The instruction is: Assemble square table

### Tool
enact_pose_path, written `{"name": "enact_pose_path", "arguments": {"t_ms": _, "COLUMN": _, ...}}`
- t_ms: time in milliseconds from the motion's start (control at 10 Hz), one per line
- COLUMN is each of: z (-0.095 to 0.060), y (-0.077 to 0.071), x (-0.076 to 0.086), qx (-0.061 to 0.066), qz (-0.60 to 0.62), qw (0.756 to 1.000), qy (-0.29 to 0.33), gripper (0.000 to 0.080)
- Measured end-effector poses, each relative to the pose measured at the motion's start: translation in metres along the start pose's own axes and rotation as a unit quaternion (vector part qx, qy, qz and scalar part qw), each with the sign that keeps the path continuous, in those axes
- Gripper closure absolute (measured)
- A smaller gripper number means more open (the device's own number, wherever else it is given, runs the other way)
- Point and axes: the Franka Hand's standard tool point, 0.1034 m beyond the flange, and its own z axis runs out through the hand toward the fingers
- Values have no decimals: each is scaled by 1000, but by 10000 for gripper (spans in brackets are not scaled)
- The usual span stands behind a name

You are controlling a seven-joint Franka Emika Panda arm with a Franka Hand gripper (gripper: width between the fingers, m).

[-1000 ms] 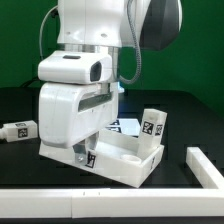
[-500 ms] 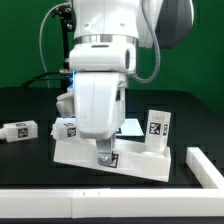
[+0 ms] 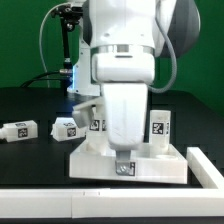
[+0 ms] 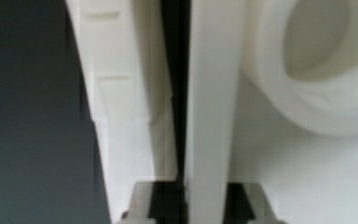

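Exterior view: the pincer [image 3: 123, 166] is clamped shut on the near rim of the 1 square top [image 3: 160, 160], which lies flat on the bench [image 3: 30, 165] right under it. I judge the step to be settling the top into place, near the white rail [image 3: 207, 166] on the exterior view's right of the pincer. Off to the exterior view's left are 1 lying leg [image 3: 20, 130] and a second lying leg [image 3: 65, 127]. Beyond the pincer stands 1 upright leg [image 3: 158, 126]. A tagged piece [image 3: 97, 123] is half hidden by the arm (probably leg 4).

Wrist view: both dark fingers [image 4: 149, 205] pinch the rim [image 4: 197, 110], and 1 empty socket [image 4: 327, 50] sits just beside them. Next the pincer must let go, lift clear and fetch a leg.
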Motion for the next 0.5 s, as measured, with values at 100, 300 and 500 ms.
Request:
{"name": "enact_pose_path", "arguments": {"t_ms": 100, "z": 0, "y": 0, "x": -3, "qx": 0, "qz": 15, "qw": 1000, "qy": -1, "gripper": 744}}
{"name": "enact_pose_path", "arguments": {"t_ms": 300, "z": 0, "y": 0, "x": -3, "qx": 0, "qz": 15, "qw": 1000, "qy": -2, "gripper": 744}}
{"name": "enact_pose_path", "arguments": {"t_ms": 500, "z": 3, "y": 0, "x": 10, "qx": -1, "qz": 4, "qw": 1000, "qy": -1, "gripper": 744}}
